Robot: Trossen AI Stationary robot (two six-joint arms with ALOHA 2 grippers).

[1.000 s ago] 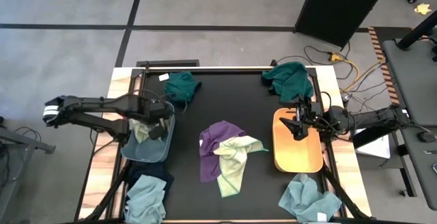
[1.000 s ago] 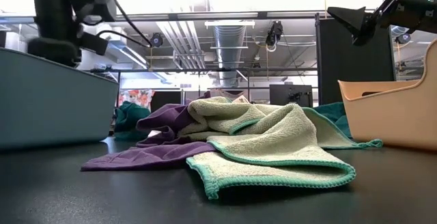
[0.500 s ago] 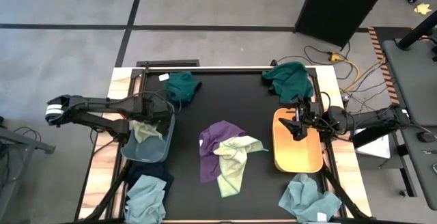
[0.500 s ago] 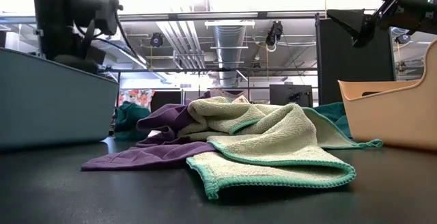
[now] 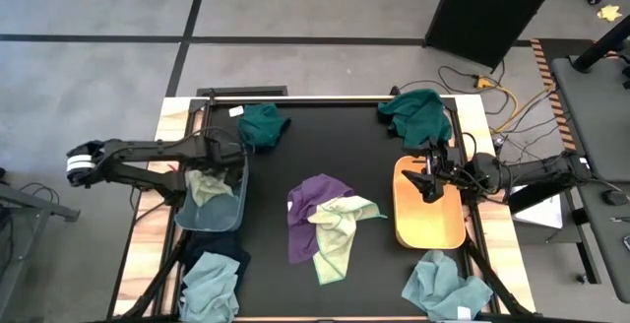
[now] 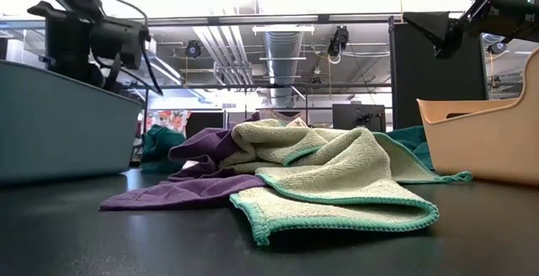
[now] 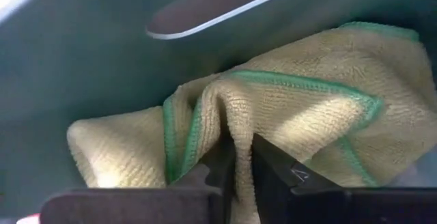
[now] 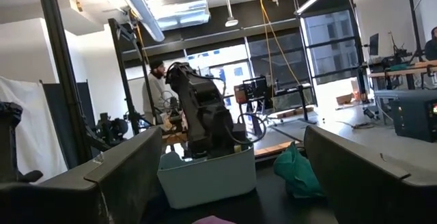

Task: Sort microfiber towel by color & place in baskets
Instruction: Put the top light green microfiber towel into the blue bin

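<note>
My left gripper (image 5: 232,165) reaches down into the grey-blue basket (image 5: 211,221) at its far end and is shut on a pale yellow-green towel (image 5: 207,187) that lies on the basket floor. My right gripper (image 5: 427,179) hangs open above the orange-tan basket (image 5: 430,226), touching nothing. A purple towel (image 5: 313,210) and a second pale yellow-green towel (image 5: 341,230) lie heaped mid-table. Dark teal towels (image 5: 262,124) (image 5: 418,114) sit at the far edge. Light blue-grey towels (image 5: 209,290) (image 5: 445,286) and a navy one (image 5: 219,250) lie at the near edge. My left gripper (image 7: 237,161) pinches a raised fold (image 7: 231,125) of the pale yellow-green towel between its two fingers, which come from above. The fold holds several layers, with a green hem beside it. The rest of the towel lies slack on the basket floor.
The bare black tabletop (image 5: 325,146) lies between the far towels and the middle heap. The grey-blue basket's wall (image 6: 59,124) stands high in the low view. Cables (image 5: 512,96) and a dark cabinet (image 5: 482,8) stand beyond the table's far right corner.
My left gripper has moved toward the far end of the grey-blue basket and tipped, so more of the pale yellow-green towel in the basket shows.
</note>
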